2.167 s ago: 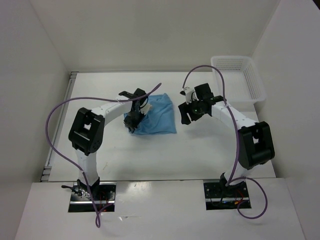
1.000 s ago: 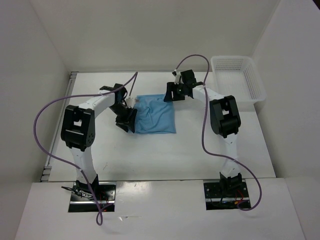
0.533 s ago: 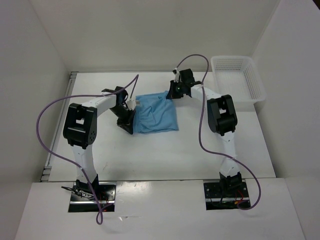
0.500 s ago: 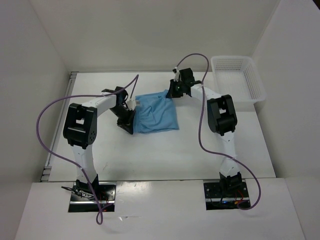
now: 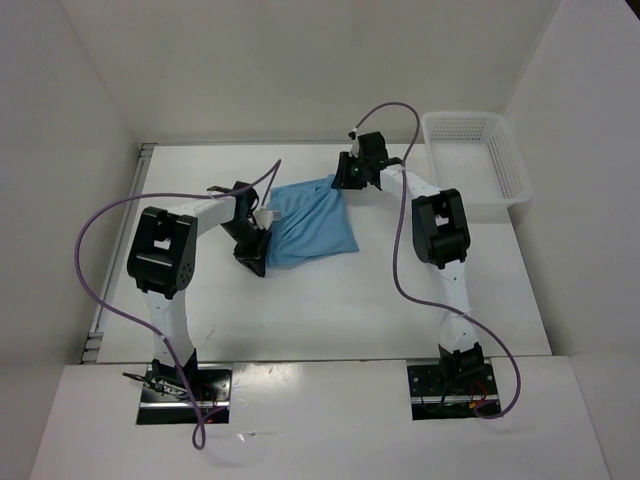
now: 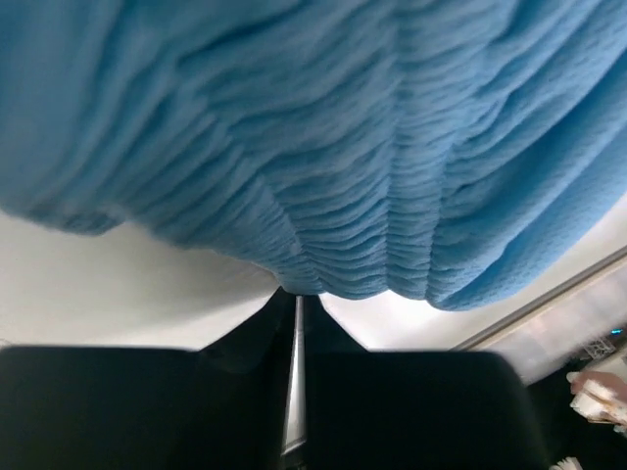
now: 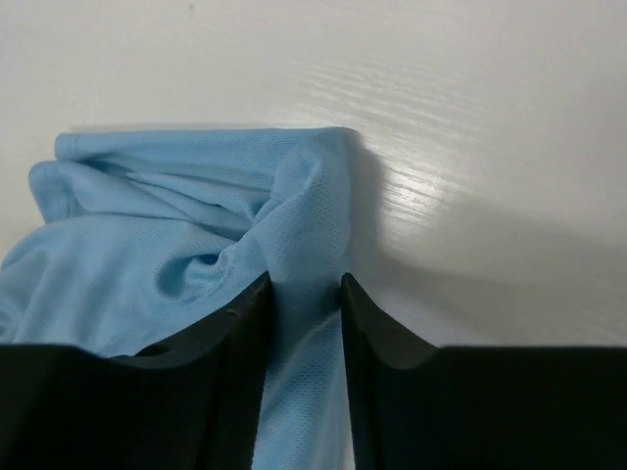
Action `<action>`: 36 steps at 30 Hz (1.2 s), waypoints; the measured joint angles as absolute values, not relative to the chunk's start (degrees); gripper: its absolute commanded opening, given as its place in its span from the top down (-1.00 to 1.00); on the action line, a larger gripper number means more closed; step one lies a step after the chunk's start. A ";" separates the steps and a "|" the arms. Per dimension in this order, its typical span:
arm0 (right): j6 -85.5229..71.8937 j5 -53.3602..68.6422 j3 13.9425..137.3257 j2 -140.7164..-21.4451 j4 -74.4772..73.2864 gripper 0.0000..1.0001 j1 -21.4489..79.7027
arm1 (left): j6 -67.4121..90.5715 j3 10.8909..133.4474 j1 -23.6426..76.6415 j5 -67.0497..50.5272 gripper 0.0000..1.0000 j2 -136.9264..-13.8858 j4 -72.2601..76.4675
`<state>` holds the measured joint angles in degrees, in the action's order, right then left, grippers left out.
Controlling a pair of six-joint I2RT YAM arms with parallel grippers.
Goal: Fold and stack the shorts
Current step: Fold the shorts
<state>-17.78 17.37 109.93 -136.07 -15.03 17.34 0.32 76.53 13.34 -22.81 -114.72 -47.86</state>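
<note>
The light sky-blue shorts lie on the white table in the top view, lifted and tilted between both grippers. My left gripper is shut on the shorts' near-left edge; in the left wrist view the ribbed blue fabric hangs from the closed fingers. My right gripper is shut on the far-right corner; in the right wrist view a bunched fold of the shorts sits pinched between the two black fingers.
A white plastic mesh basket stands at the far right of the table. Purple cables loop over both arms. White walls enclose the table at the back and on both sides.
Both arms reached to the shorts and closed on them, the left at the near-left edge, the right at the far-right corner. The cloth has since skewed and lifted slightly.
</note>
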 measured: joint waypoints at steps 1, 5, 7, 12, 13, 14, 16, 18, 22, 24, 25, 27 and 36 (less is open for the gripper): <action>-17.54 17.37 109.93 -136.46 -15.00 0.02 17.32 | 0.43 76.69 13.43 -22.41 0.32 -114.65 -47.83; -15.20 18.04 109.93 -137.12 -15.07 -0.61 16.84 | 0.25 79.31 13.76 -22.00 -0.04 -114.63 -50.11; -13.34 18.52 109.93 -136.97 -15.00 -0.63 16.53 | 0.25 82.00 13.58 -22.61 -0.11 -114.65 -51.86; -7.97 21.82 107.98 -134.08 -16.69 -0.63 15.31 | 0.25 90.85 10.22 -28.45 -0.30 -113.65 -57.30; -6.68 22.55 106.67 -132.44 -17.32 -0.63 14.94 | 0.23 92.38 9.34 -29.47 -0.32 -113.36 -58.28; -5.58 23.29 105.30 -130.67 -17.96 -0.63 14.59 | 0.25 94.00 8.62 -30.46 -0.32 -113.19 -59.11; -2.46 24.93 101.60 -125.97 -19.38 -0.63 13.91 | 0.23 97.25 7.25 -31.59 -0.36 -113.34 -59.42; 0.40 26.26 96.71 -121.19 -20.25 -0.61 13.41 | 0.10 100.77 6.48 -31.79 -0.60 -114.63 -58.83; 4.99 28.67 87.29 -114.63 -22.22 -0.61 12.97 | 0.27 108.20 6.35 -30.39 -0.65 -121.49 -54.76; 6.72 29.45 83.74 -114.13 -23.20 -0.61 12.97 | 0.25 110.54 6.35 -29.12 -0.69 -125.38 -52.80; 7.29 29.61 82.08 -114.13 -23.73 -0.61 12.97 | 0.27 111.35 6.35 -28.25 -0.69 -127.22 -51.88; 8.54 29.76 78.85 -114.15 -25.43 -0.61 13.15 | 0.30 112.27 6.48 -26.65 -0.69 -130.02 -50.63; 10.13 31.97 76.23 -114.02 -26.44 -0.32 15.20 | 0.54 112.71 6.92 -25.06 0.14 -132.03 -49.39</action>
<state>10.13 31.97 76.23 -114.02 -26.44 15.20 0.54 112.71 6.92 -25.06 -132.03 -49.39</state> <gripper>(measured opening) 0.717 0.545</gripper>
